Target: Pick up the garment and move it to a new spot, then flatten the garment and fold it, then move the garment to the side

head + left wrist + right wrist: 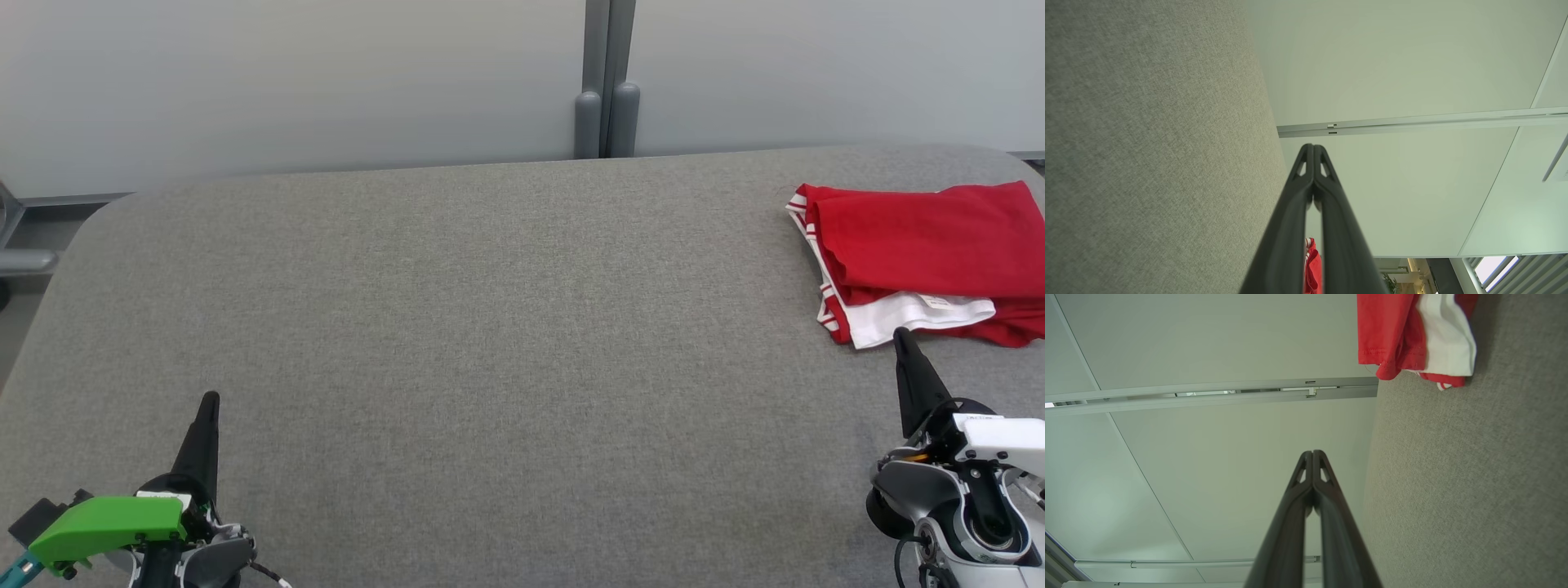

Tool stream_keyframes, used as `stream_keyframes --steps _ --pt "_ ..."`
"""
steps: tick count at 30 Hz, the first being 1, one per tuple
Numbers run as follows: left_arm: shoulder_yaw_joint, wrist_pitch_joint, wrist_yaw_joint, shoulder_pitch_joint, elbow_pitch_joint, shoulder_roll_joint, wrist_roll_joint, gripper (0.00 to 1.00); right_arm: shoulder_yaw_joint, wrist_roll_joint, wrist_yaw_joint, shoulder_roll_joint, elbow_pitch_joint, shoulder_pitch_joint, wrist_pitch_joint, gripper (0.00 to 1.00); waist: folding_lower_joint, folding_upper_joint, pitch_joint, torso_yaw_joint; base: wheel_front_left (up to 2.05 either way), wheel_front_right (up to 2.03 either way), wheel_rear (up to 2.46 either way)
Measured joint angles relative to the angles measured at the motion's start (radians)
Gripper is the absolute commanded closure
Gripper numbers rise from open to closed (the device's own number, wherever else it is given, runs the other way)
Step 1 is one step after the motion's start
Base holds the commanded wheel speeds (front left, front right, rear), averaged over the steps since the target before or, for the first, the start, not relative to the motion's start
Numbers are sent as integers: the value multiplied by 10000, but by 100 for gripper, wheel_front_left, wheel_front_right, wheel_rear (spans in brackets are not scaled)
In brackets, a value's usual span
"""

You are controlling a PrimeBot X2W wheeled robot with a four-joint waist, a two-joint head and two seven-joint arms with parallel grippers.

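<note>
The garment (pixel 922 253) is red with white trim and lies folded at the far right of the grey table (pixel 457 310). The right wrist view shows the garment (pixel 1404 330) at its top edge, and a red sliver of the garment (pixel 1312 269) shows between the fingers in the left wrist view. My right gripper (pixel 900 335) stands just in front of the garment's white edge, shut and empty; its fingertips (pixel 1312 453) meet. At the lower left my left gripper (pixel 211 398) is shut and empty too, far from the garment, with its tips (pixel 1312 146) pressed together.
A pale wall (pixel 286 82) with a grey vertical post (pixel 606 82) rises behind the table's far edge. The table's rounded left corner (pixel 90 229) drops off to a floor strip at the far left.
</note>
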Motion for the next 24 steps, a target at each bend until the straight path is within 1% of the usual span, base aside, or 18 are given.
stream_keyframes --steps 24 --pt "8 2 0 -3 4 0 0 100 -17 0 13 12 6 -1 56 100 0 0 0 0 0 0 0"
